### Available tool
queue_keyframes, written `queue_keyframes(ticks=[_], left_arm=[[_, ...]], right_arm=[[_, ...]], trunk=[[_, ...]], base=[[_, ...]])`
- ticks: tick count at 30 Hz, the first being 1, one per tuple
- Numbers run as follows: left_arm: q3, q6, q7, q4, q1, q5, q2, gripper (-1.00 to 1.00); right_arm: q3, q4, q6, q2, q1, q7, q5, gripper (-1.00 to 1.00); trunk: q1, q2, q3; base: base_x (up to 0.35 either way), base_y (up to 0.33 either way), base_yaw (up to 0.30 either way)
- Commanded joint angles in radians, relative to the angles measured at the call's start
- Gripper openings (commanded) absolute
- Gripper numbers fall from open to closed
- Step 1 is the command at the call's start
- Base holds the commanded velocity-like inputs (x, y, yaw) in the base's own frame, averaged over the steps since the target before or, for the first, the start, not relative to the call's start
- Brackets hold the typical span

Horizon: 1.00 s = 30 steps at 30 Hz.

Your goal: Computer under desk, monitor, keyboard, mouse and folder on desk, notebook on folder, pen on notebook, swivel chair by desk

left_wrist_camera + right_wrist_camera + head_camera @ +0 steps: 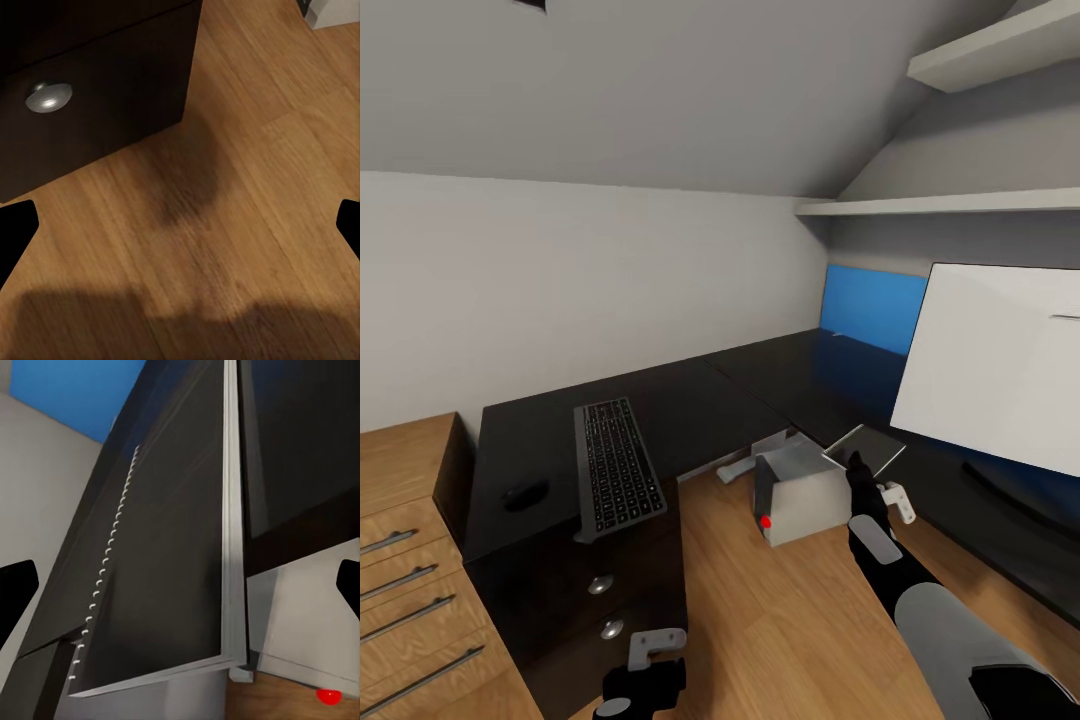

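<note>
- Leftmost, a light wooden chest of drawers (405, 560) shows a plain grain and long thin metal bar handles.
- Next to it stands the desk (690, 400), a glossy black L-shaped top. Its black drawers (575, 600) carry round silver knobs (600, 584).
- Low in the head view, the left gripper (180, 225) hangs over the floor (780, 620) beside the drawer block. Its black fingers (15, 232) are spread wide with nothing between them.
- A small dark rounded mouse (525, 494) sits on the desk's near end, just beside the keyboard (617, 468).
- The keyboard is a slim grey slab with dark keys. It lies flat on the desk top, its near end over the desk edge.
- The computer (800, 505) is a boxy light grey tower with a red dot low on its front. It stands on the floor in the desk's inner corner.
- A thin flat notebook (863, 448), dark-faced with a pale grey rim, is tilted over the computer's top. The right wrist view shows a row of small white binding loops along one side.
- The right gripper (857, 472) is just beside the notebook, jaws wide apart. I cannot tell whether it touches it.
- A bright blue wall panel (873, 308) runs behind the desk's far arm.
- The monitor (995, 360) shows its smooth white back and stands on the desk at the right.
- Two pale shelves (960, 203) cross the grey wall under a sloped ceiling.
- The floor is warm wood planking.
</note>
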Motion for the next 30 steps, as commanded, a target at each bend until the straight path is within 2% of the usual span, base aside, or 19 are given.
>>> queue_keyframes(ticks=[1, 25, 26, 30], left_arm=[[-0.002, 0.002, 0.009, -0.001, -0.001, 0.008, 0.0, 1.0], [-0.002, 0.002, 0.009, -0.001, -0.001, 0.008, 0.0, 1.0], [-0.002, 0.002, 0.009, -0.001, -0.001, 0.008, 0.0, 1.0], [-0.002, 0.002, 0.009, -0.001, -0.001, 0.008, 0.0, 1.0]], right_arm=[[0.005, 0.0, -0.005, -0.001, -0.001, 0.001, -0.009, 1.0], [0.016, 0.0, -0.004, 0.006, -0.001, 0.0, -0.009, 1.0], [0.016, 0.0, -0.004, 0.006, -0.001, 0.0, -0.009, -1.0], [0.016, -0.001, -0.004, 0.006, -0.001, 0.0, -0.009, -1.0]], trunk=[[0.0, 0.0, -0.001], [0.0, 0.0, -0.001], [0.0, 0.0, -0.001], [0.0, 0.0, -0.001]], base=[[0.0, 0.0, 0.0], [0.0, 0.0, 0.0], [0.0, 0.0, 0.0], [0.0, 0.0, 0.0]])
